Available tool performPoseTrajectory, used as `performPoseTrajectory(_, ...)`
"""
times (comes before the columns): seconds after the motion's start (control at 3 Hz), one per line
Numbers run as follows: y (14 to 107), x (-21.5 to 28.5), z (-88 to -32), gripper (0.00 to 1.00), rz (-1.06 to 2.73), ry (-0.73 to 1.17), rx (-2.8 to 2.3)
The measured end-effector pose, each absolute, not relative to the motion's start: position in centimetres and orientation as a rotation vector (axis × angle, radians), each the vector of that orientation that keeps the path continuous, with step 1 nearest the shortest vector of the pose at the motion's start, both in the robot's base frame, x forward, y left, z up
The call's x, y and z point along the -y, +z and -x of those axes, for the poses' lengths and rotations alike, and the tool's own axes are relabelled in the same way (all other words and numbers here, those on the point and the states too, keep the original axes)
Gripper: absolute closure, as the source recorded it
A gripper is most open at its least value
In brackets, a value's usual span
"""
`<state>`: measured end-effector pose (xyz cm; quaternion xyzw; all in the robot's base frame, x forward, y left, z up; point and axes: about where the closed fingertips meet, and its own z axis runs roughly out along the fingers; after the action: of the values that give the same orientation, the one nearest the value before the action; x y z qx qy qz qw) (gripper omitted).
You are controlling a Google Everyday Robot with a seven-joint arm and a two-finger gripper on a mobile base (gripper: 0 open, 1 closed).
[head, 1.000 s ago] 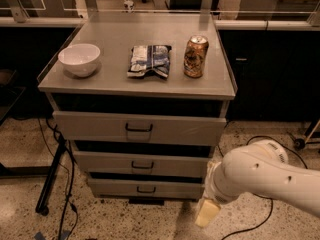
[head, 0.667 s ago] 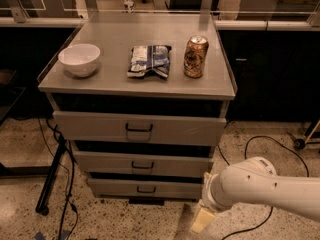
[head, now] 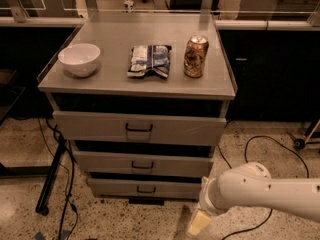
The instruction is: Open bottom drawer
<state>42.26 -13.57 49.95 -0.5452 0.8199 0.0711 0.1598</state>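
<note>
The grey cabinet has three drawers. The bottom drawer (head: 115,188) is the lowest and shallowest front, with a small black bar handle (head: 146,189). It stands about flush with the drawers above. My gripper (head: 199,223) hangs from the white arm (head: 260,190) at the lower right. It is low over the floor, in front of and just right of the bottom drawer's right end, apart from the handle.
The middle drawer (head: 142,163) and top drawer (head: 139,128) sit above. On the cabinet top are a white bowl (head: 79,59), a chip bag (head: 149,60) and a can (head: 195,56). Cables (head: 260,144) lie on the floor at right; a black stand leg (head: 50,181) stands at left.
The arm and gripper have moved almost straight down, closer to the cabinet's lower right corner. The drawers have not moved.
</note>
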Motion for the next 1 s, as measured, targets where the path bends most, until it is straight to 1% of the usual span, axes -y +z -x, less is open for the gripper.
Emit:
performPoseTrajectory(0.33,45.9,12.5,-43.5,0.0,1.53,0.25,-2.326)
performPoseTrajectory(0.67,42.2,11.0,-44.2,0.0,1.5,0.341,-2.316)
performPoseTrajectory(1.0,40.9,10.7,-43.8,0.0,1.501,0.371,-2.325)
